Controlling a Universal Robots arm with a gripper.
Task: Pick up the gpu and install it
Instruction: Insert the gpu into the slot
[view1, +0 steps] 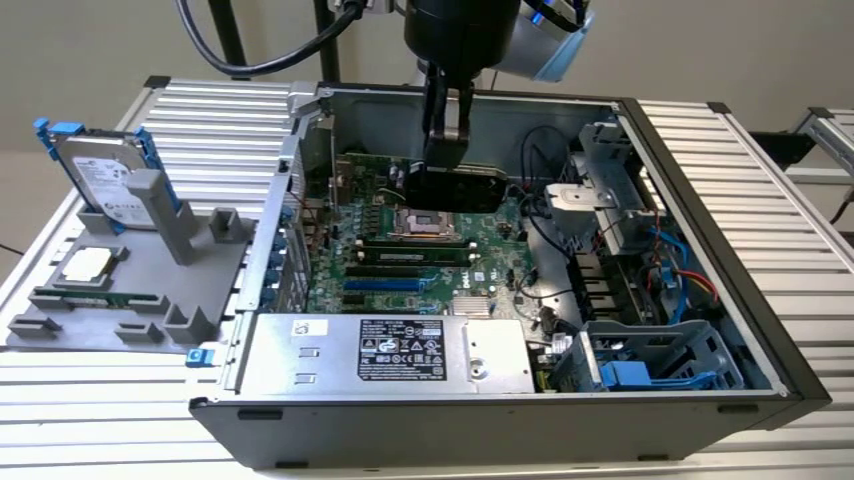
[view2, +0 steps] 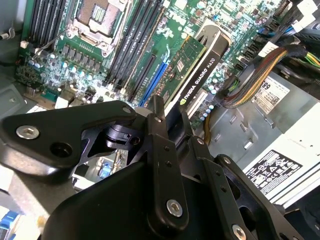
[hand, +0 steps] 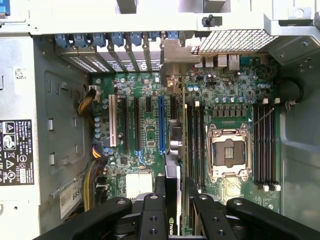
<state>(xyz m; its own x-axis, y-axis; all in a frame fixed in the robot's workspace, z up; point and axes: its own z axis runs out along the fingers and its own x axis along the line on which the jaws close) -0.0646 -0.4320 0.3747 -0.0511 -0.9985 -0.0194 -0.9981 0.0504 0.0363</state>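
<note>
GPU held over the motherboard, install under way

We saw the gripper (view1: 447, 150) hanging inside the open computer case (view1: 694, 240), in the upper middle of the exterior view, with its fingers pinched on the gpu (view1: 457, 188). The card sat edge-down above the motherboard (view1: 400, 262), near the bare CPU socket (view1: 430, 222). In the second wrist view the gpu (view2: 197, 70) ran from the gripper's links at lower centre up toward the upper right of the frame, its black shroud and green board both showing. In the first wrist view the fingers (hand: 161, 200) clamped the card's edge at bottom centre, and the blue expansion slot (hand: 161, 125) lay just beside that line, toward the middle of the frame.

We judged the pick-up finished and the install step in hand, with the card not yet seated; whether its edge already touched a slot we could not tell. The next move called, in our view, for lining the card's connector and its bracket end with the slot and the rear openings (hand: 125, 47) along the top of the frame, then pressing straight down, keeping clear of the bundled cables (view2: 250, 85)

At the exterior view's left, a hard drive (view1: 114, 180) with blue rails stood in a grey holder (view1: 134, 300), well apart from the work
</note>
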